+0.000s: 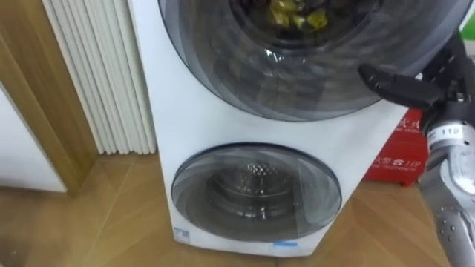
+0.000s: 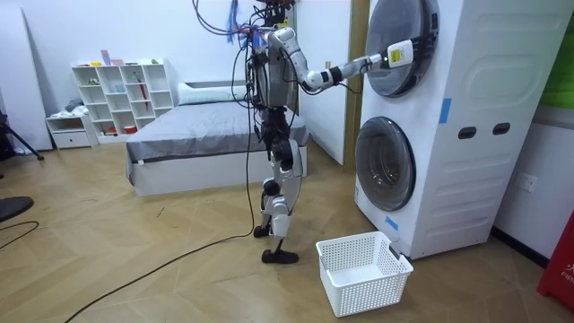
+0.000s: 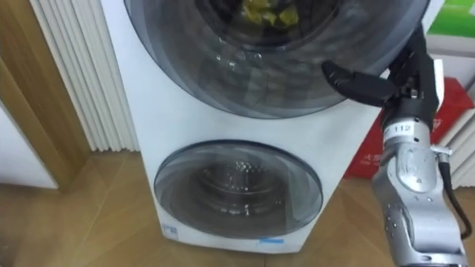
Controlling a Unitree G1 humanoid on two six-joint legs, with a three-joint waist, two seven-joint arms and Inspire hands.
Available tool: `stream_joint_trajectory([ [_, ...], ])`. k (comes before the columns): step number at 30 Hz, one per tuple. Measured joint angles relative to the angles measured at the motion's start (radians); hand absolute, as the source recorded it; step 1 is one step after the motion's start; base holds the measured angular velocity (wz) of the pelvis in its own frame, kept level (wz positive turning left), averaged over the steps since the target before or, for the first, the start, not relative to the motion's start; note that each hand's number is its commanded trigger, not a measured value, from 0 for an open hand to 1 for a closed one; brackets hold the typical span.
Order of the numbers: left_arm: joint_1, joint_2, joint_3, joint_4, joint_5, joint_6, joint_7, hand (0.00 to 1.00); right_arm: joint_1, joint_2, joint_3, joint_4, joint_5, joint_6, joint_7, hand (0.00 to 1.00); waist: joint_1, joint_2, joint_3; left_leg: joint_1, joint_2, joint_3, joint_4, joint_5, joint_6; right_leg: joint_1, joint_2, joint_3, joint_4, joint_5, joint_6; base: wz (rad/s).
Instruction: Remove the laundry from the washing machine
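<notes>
Right hand [image 3: 402,93] of the robot is reaching up to the right rim of the upper round smoked-glass door [image 1: 312,81] of the tall white stacked washing machine [image 1: 185,111]. Its dark fingers [image 3: 414,59] are lying straight along that rim and its thumb is stretching out wide across the glass. The hand is spread open and is gripping nothing that I can see.

The bundle of yellow and dark clothes [image 1: 293,16] is sitting inside the upper drum, behind the glass and up to the left of the hand. Below it, the lower round glass door [image 1: 256,193] is showing a ribbed metal drum.

In the room view the robot is standing upright on the wooden herringbone floor [image 2: 161,269], facing the machine with its right arm raised. A white slatted plastic laundry basket [image 2: 377,292] is resting on the floor just beside the machine's foot. A red box [image 1: 401,152] is standing close against the machine's right side.
</notes>
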Motion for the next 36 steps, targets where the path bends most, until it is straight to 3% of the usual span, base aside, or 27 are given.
stream_joint_trajectory([
  [10,-0.004,0.0,0.01,0.036,-0.001,0.001,0.004,0.0,0.004,-0.002,0.001,-0.138,-0.016,0.002,-0.043,0.0,0.001,-0.002,-0.0007,-0.004,-0.001,0.024,0.016,0.001,0.002,0.0,-0.006,0.0,0.0,-0.002,-0.001,-0.01],
  [20,-0.003,0.011,-0.012,0.034,-0.003,0.001,0.025,0.0,0.027,-0.002,0.022,-0.168,-0.014,-0.001,-0.007,0.0,-0.001,-0.014,-0.001,0.009,0.0,0.043,0.014,0.002,0.003,0.007,-0.002,0.023,0.002,-0.001,-0.002,-0.06],
  [25,-0.003,0.02,-0.052,0.024,-0.011,-0.001,0.032,0.0,0.041,-0.002,0.023,-0.174,-0.009,-0.022,0.037,0.0,-0.014,-0.01,0.0011,0.008,0.0,0.048,0.014,0.002,0.003,0.006,-0.001,0.024,0.002,-0.001,-0.002,-0.02],
  [31,0.003,0.031,-0.089,0.026,-0.011,-0.01,0.047,0.0,0.143,0.003,0.033,-0.223,0.004,-0.094,0.082,0.0,-0.011,-0.006,0.0039,0.016,0.01,0.071,0.009,0.001,0.002,0.005,0.006,0.027,0.002,0.002,-0.006,-0.06],
  [36,0.01,0.025,-0.098,0.032,-0.01,-0.01,0.054,0.0,0.203,0.018,0.05,-0.26,0.023,-0.1,0.131,0.0,-0.012,0.012,0.0016,0.021,0.02,0.087,0.004,-0.007,-0.004,0.002,0.015,0.042,0.002,0.005,-0.012,-0.1],
])
